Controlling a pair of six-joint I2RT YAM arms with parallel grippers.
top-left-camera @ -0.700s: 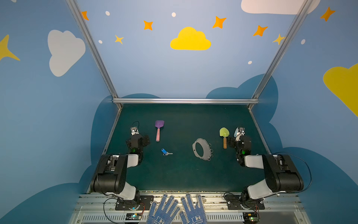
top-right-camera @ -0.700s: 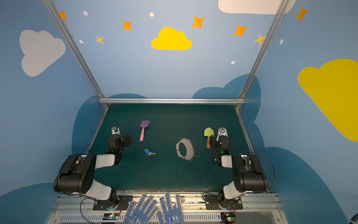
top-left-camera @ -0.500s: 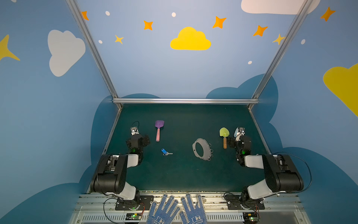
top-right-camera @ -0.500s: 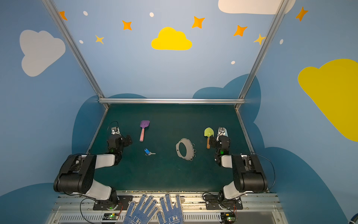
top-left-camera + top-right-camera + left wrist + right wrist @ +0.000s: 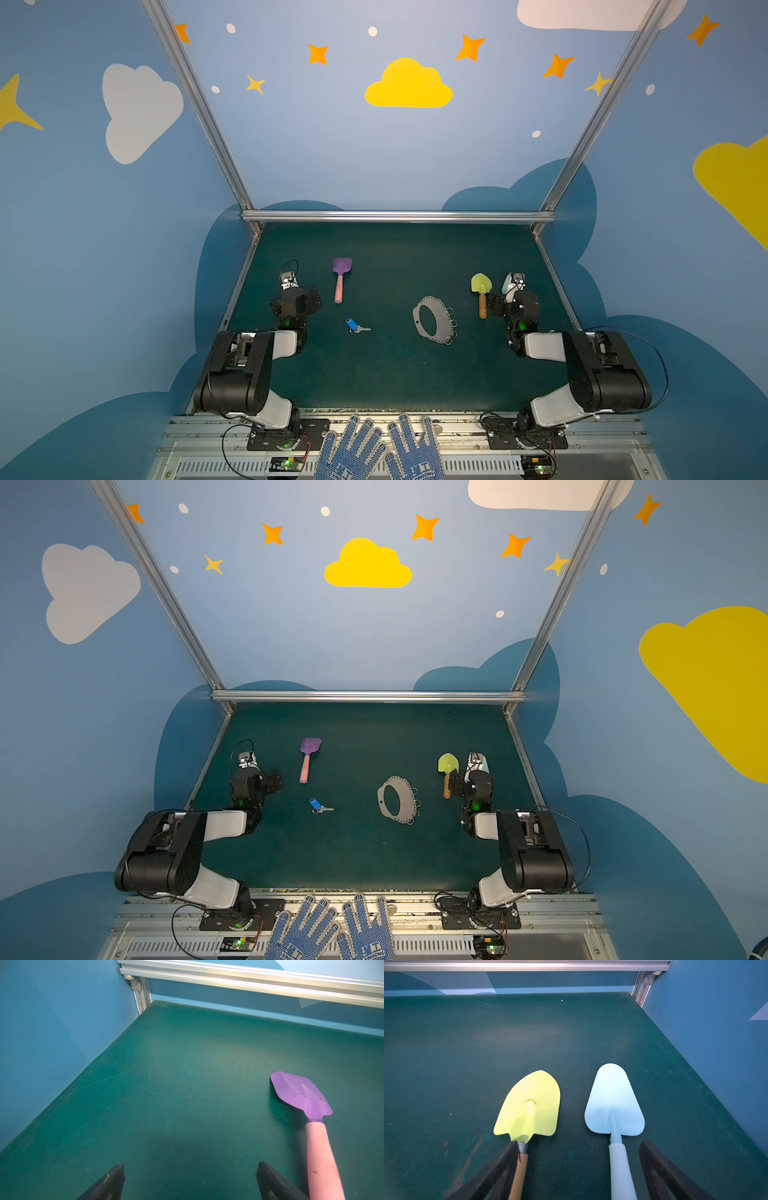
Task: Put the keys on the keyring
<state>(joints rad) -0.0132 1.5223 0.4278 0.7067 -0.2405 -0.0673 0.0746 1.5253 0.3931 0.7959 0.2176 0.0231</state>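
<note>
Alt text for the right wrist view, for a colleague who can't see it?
The right gripper is open over the green table, the handle of a light blue shovel lying loose between its jaws. A yellow shovel lies alongside, blades toward the back rail. Keys and keyring are outside this view.

Nothing I can see has moved. The left gripper (image 5: 190, 1169) and right gripper (image 5: 578, 1147) keep their earlier places near the bench's side edges. The keys (image 5: 356, 326) and keyring (image 5: 434, 320) lie in the same mid-bench spots, and the 2 blue gloves (image 5: 376, 451) rest unchanged by the front edge.
</note>
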